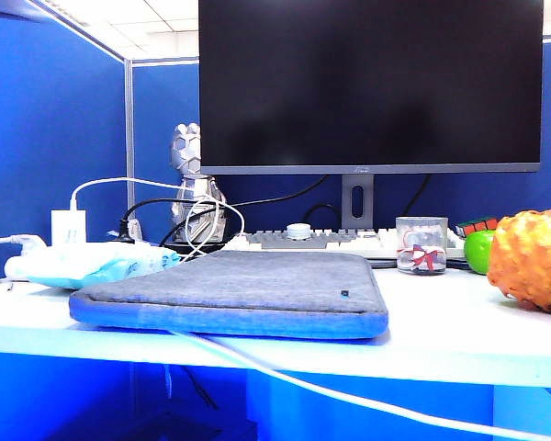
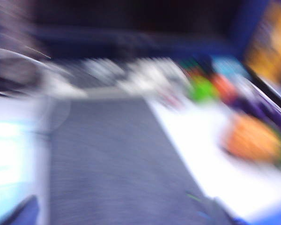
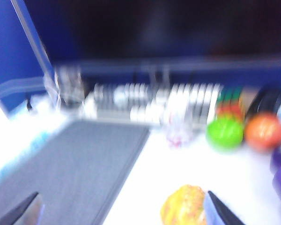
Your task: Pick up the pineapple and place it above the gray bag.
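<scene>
- The right gripper (image 3: 122, 208) has its jaws spread wide and empty; it should centre them over the pineapple's (image 3: 183, 205) bumpy body before closing, clear of the leaf crown.
- The pineapple lies just inside one right finger (image 3: 222, 211), off-centre between the jaws, beside the gray bag (image 3: 70, 168).
- The left gripper (image 2: 18, 213) shows two blurred finger tips; its jaws stand wide, with the bag beneath and the pineapple well to the side.

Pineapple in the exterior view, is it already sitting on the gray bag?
No, the pineapple rests on the white desk to the right of the gray bag, with bare desk showing between them.
</scene>
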